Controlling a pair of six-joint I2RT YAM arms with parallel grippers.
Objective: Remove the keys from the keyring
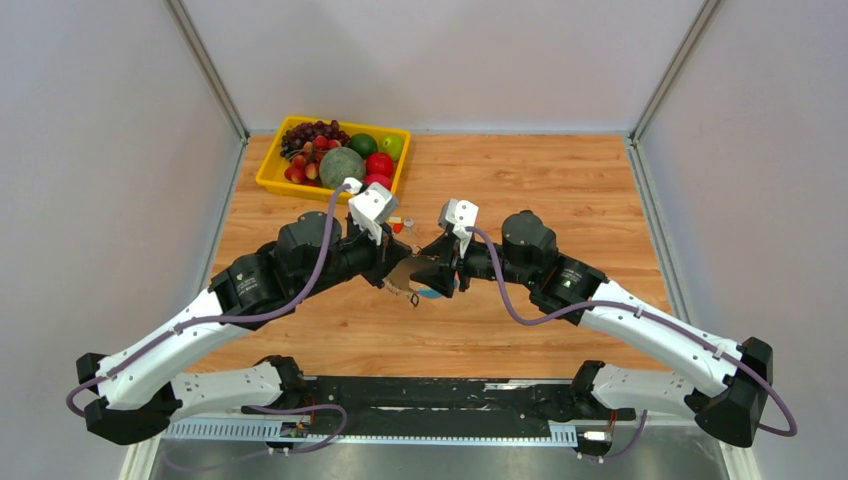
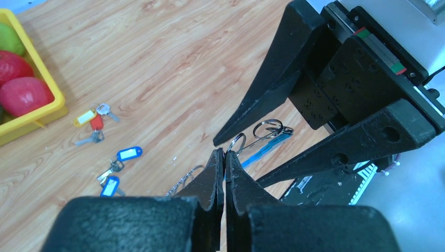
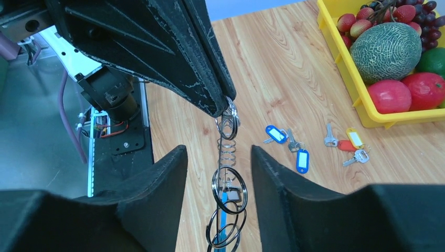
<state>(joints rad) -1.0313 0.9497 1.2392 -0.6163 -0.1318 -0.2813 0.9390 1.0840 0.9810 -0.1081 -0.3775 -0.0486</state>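
Keyring [image 3: 229, 188]: linked silvery wire split rings with a flat, bright blue plastic piece, held up off the table. Its top ring is pinched in the tips of the matte black left gripper [image 2: 224, 157], whose jaws are pressed together. Right gripper [image 3: 218, 152]: coarse black wedge fingers stand parted, one on each side of the dangling rings, with a gap on both sides. Keys [image 3: 302, 160]: small, silvery metal, with blue, red and yellow oblong plastic tags, lying loose on the wood-grain table [image 1: 560, 190] near the yellow plastic fruit tray [image 3: 341, 63].

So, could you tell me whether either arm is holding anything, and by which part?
The left gripper, jaws shut, pinches the keyring by its top ring; the right gripper, jaws open, flanks the hanging rings.
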